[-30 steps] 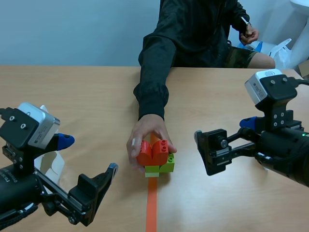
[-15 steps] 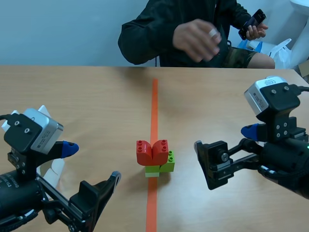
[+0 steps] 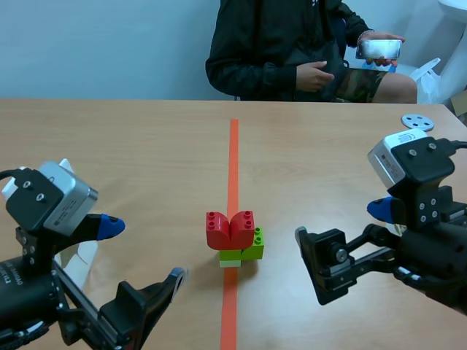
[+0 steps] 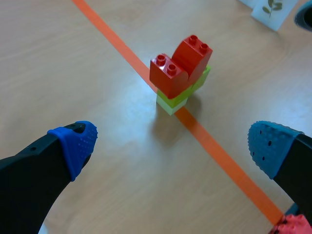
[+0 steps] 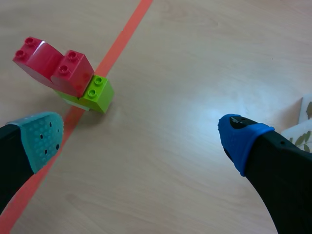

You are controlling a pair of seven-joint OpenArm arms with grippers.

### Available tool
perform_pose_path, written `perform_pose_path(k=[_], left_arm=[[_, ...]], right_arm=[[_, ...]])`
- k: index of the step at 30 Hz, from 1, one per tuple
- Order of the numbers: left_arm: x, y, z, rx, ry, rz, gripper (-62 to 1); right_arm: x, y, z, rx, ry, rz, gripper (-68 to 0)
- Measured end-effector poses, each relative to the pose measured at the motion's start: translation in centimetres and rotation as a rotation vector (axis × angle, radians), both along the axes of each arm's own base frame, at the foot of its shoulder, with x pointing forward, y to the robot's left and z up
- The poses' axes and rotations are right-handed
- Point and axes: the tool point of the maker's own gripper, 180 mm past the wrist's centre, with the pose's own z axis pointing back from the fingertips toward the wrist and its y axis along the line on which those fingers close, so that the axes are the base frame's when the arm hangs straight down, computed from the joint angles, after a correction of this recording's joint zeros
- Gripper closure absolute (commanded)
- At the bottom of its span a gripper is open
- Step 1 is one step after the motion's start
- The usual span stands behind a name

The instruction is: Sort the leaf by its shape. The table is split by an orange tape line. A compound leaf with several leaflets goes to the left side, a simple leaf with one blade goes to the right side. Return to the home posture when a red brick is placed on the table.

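A stack of red bricks [image 3: 230, 229] on lime-green bricks [image 3: 244, 253] stands on the orange tape line [image 3: 233, 153] at mid table. My left gripper [image 3: 142, 251] hangs open low at the left. In the left wrist view the stack [image 4: 179, 73] is ahead of the open gripper [image 4: 178, 146], well clear of both blue pads. My right gripper [image 3: 336, 221] is open to the right of the stack. In the right wrist view the red bricks [image 5: 51, 62] sit ahead of the gripper [image 5: 141, 136], nearer the teal-padded finger. Neither gripper holds anything.
White leaf cards [image 3: 79, 251] stand behind my left arm, and one card edge [image 5: 303, 130] shows beside the right gripper's blue finger. Another leaf card [image 4: 274, 9] lies beyond the stack. A grey disc [image 3: 416, 121] rests far right. A person [image 3: 292, 44] sits across, holding a phone [image 3: 379, 49].
The person's hand let go of the brick stack and drew back to the lap. Both arms have sunk slightly; their grippers stay open.
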Motion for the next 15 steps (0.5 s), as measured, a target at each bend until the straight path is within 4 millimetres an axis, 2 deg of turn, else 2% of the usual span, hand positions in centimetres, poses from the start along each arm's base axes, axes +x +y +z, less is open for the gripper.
perform_pose_path(k=[4, 15], left_arm=[[-0.36, 0.52, -0.41, 0.032, 0.012, -0.018, -62.3], [-0.25, 0.35, -0.04, -0.004, 0.012, -0.008, -62.3]], right_arm=[[-0.03, -0.17, -0.04, -0.012, 0.001, 0.007, -67.9], [0.12, -0.12, 0.25, -0.005, -0.017, 0.008, -67.9]])
